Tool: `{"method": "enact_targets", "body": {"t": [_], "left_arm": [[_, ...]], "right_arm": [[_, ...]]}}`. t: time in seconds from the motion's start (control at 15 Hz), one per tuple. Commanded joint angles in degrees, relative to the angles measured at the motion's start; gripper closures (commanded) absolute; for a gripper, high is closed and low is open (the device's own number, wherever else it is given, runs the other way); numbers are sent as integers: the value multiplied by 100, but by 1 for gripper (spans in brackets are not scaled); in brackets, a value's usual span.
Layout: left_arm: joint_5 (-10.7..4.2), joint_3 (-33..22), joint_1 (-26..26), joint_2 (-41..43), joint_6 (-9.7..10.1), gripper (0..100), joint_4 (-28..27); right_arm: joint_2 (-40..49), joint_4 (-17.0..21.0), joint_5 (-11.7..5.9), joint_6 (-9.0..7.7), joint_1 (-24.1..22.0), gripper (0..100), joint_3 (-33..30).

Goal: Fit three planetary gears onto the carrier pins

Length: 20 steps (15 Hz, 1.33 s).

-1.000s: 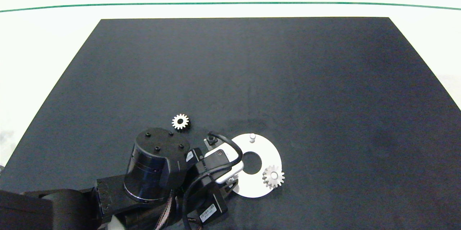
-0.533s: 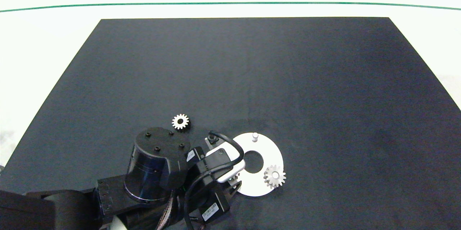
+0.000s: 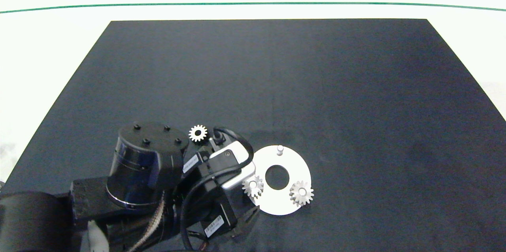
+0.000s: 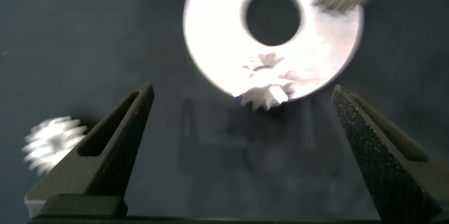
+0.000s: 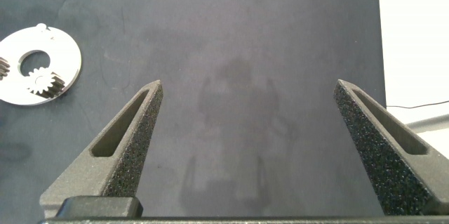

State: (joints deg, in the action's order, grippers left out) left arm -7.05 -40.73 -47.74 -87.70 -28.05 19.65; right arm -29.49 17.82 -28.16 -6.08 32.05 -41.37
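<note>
The white carrier disc (image 3: 276, 203) lies on the black mat at front centre. One planetary gear (image 3: 253, 186) sits on its left pin and a second (image 3: 301, 193) on its right pin. The far carrier pin (image 3: 280, 149) stands bare. A third gear (image 3: 197, 133) lies loose on the mat, left of the disc. My left gripper (image 4: 242, 92) is open and empty, just off the disc's edge (image 4: 217, 41), facing the left-pin gear (image 4: 266, 90); the loose gear (image 4: 52, 143) lies beside one finger. My right gripper (image 5: 247, 87) hangs open and empty over bare mat, far from the disc (image 5: 62, 55).
The left arm's bulky dark wrist (image 3: 146, 165) covers the mat's front left, close to the loose gear. The black mat (image 3: 316, 86) stretches wide behind and to the right of the disc, with a white tabletop around it.
The left arm has drawn back to the left, off the disc. A gear that its wrist hid now shows seated on the left pin. The disc shifted slightly.
</note>
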Motion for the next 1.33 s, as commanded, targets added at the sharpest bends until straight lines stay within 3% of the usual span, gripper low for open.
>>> {"method": "enact_targets", "body": {"t": [0.07,0.13,0.33,0.73,1.33], "left_arm": [[98,-928,573,552,-16,0,-796],[265,-1121,775,438,-34,0,-805],[432,-1218,959,-46,-16,0,-735],[1153,-1201,1909,-924,-78,0,215],[1531,-972,2594,-634,-368,0,241]], "right_arm": [[-4,11,-14,-7,3,0,7],[-4,2,-14,-7,3,0,-2],[5,11,-23,-7,3,0,-37],[5,11,-14,-16,3,0,-29],[-4,11,-14,-7,12,0,15]]}}
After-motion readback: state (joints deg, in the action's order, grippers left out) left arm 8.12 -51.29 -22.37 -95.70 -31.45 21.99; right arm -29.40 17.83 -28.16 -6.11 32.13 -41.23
